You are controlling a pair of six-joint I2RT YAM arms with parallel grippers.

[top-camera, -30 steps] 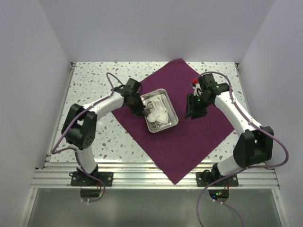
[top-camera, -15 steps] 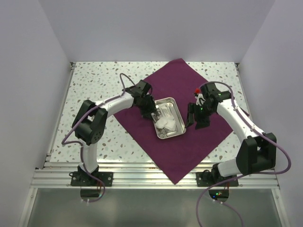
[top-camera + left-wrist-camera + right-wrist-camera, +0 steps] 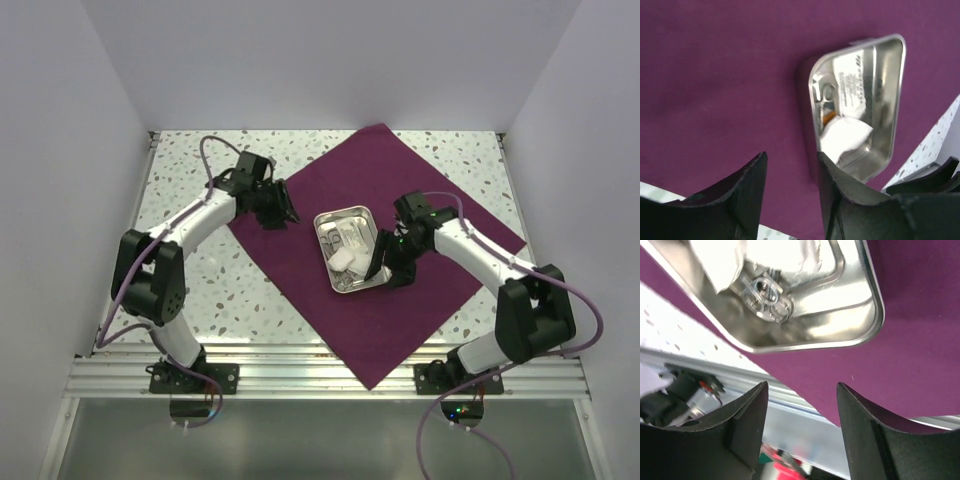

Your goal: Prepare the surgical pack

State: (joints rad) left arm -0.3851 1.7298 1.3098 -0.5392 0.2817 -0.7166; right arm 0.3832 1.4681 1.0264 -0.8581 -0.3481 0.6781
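Note:
The surgical pack's deep purple cloth [image 3: 400,310] lies spread flat as a diamond on the table. A steel tray [image 3: 345,209] sits near its middle, holding white gauze [image 3: 346,260], a paper packet and metal instruments. My left gripper [image 3: 279,211] is open over the cloth's left part, well apart from the tray. In the left wrist view the left gripper [image 3: 791,156] has only cloth [image 3: 715,75] between its fingers and the tray [image 3: 810,95] ahead. My right gripper [image 3: 386,268] is open beside the tray's near right corner. The right gripper [image 3: 802,386] in its own view is empty, below the tray [image 3: 879,310].
Speckled tabletop [image 3: 190,200] shows around the cloth, with white walls on three sides. A metal rail [image 3: 320,365] runs along the near edge, where the cloth's near corner overhangs. The rail [image 3: 790,415] also shows in the right wrist view.
My left gripper opened, let go of the tray's left edge and pulled back to the upper left. The tray shifted slightly right. My right gripper opened wider and came down-left to the tray.

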